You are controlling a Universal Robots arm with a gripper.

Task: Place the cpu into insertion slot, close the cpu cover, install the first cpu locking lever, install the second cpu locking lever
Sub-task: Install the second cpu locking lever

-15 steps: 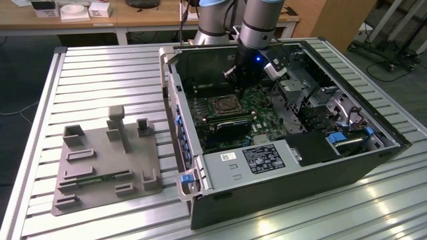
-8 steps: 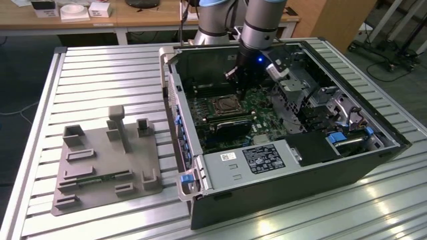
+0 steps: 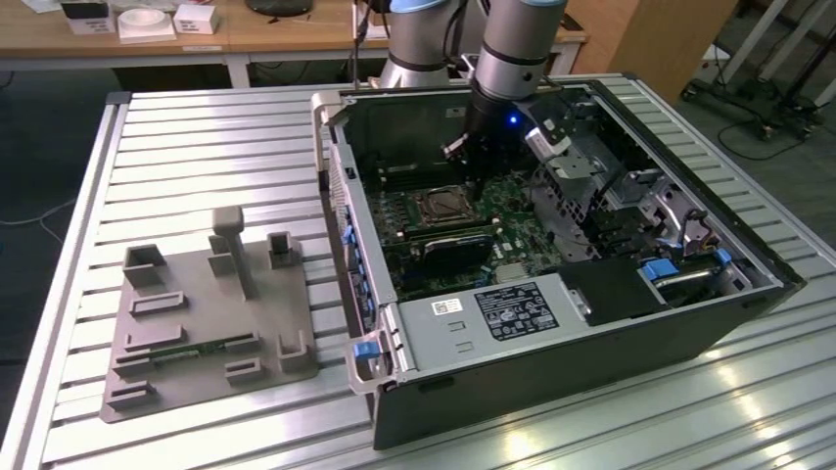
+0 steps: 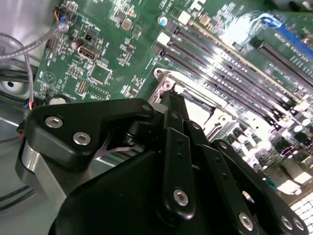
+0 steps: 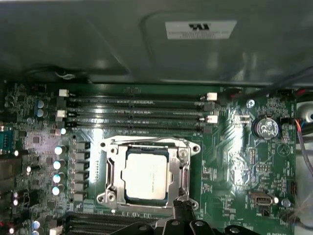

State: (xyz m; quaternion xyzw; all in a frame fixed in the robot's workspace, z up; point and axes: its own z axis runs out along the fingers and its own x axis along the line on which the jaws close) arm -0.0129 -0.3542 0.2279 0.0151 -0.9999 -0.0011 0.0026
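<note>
Cpu [image 5: 145,175] in slot — hand [image 5: 182,208] partly cropped

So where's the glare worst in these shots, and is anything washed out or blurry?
In the second wrist view, strong glare blows out the long black memory slots, while the black gripper linkage looms large and soft. In the first wrist view, the silvery square cpu reads pale and slightly washed out. In the exterior view, light streaks the ribbed metal table.
</note>
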